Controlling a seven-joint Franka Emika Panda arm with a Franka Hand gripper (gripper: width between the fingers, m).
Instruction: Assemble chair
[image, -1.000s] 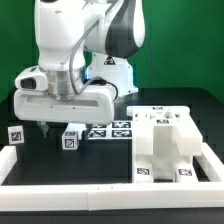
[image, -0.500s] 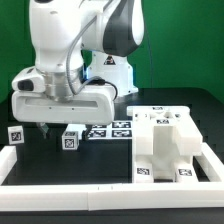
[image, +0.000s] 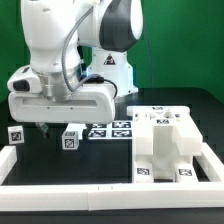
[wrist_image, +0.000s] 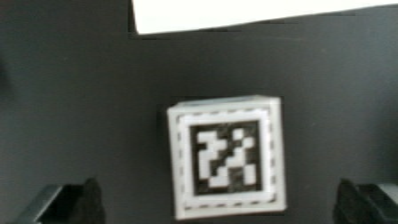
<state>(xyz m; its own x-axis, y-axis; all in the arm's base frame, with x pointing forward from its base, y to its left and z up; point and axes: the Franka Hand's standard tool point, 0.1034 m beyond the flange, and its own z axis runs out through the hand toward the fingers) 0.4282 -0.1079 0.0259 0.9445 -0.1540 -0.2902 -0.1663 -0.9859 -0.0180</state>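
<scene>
Evidently hung the gripper (wrist_image: 217, 207) wide open and empty above a small tagged chair part (wrist_image: 222, 155), fingers either side, probably to grasp it; left the larger chair pieces (image: 165, 145) well apart, toward the exterior view's right.

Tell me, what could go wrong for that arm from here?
The open pincer may close off-centre on the tagged white piece, which looks slightly skewed, and twist or nudge it. Carrying it across could then bump the chair parts grouped on the exterior view's right.
</scene>
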